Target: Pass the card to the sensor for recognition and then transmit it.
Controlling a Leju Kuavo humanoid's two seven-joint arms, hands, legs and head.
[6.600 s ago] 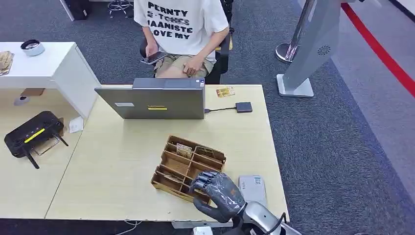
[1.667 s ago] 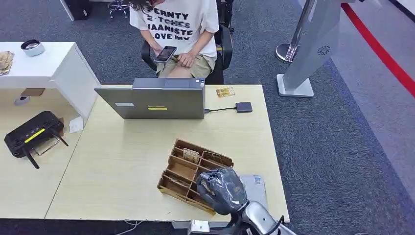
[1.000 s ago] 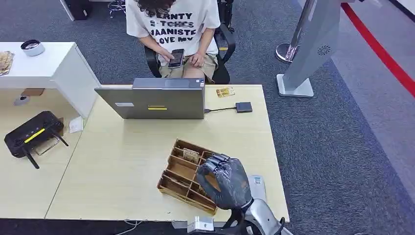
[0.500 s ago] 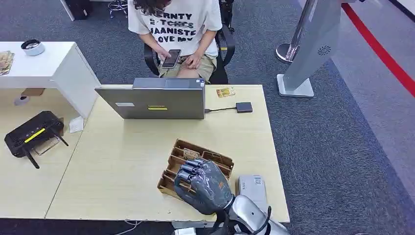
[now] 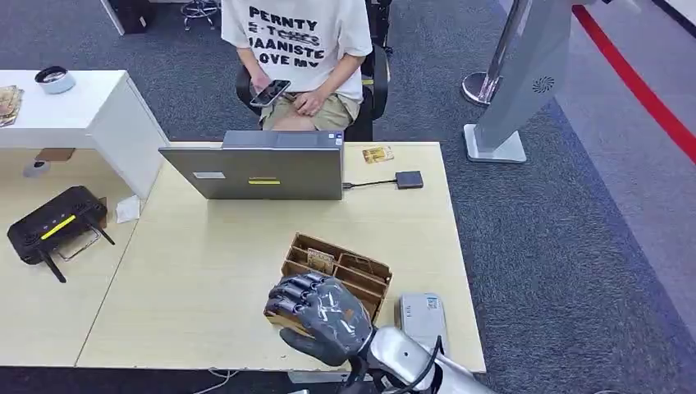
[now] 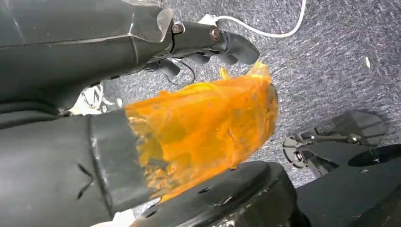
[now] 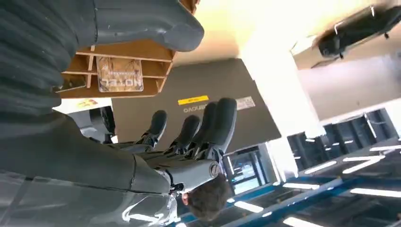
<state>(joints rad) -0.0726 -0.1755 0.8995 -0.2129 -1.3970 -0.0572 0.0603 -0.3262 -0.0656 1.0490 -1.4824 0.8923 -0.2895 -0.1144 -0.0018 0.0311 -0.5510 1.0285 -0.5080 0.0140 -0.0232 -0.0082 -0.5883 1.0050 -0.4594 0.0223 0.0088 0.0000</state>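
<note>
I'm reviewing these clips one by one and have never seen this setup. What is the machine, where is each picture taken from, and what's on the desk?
This is a humanoid robot with two arms. The head view looks down from high on its body. Its right robot hand hovers over the near end of a wooden compartment tray with cards in it; whether it holds a card I cannot tell. Beside the tray lies a grey card sensor. Farther back stand a laptop and a black router; a person sits behind with a phone. The right wrist view, turned, looks past that hand at the tray and laptop. The left wrist view shows the left robot hand, hanging above carpet.
</note>
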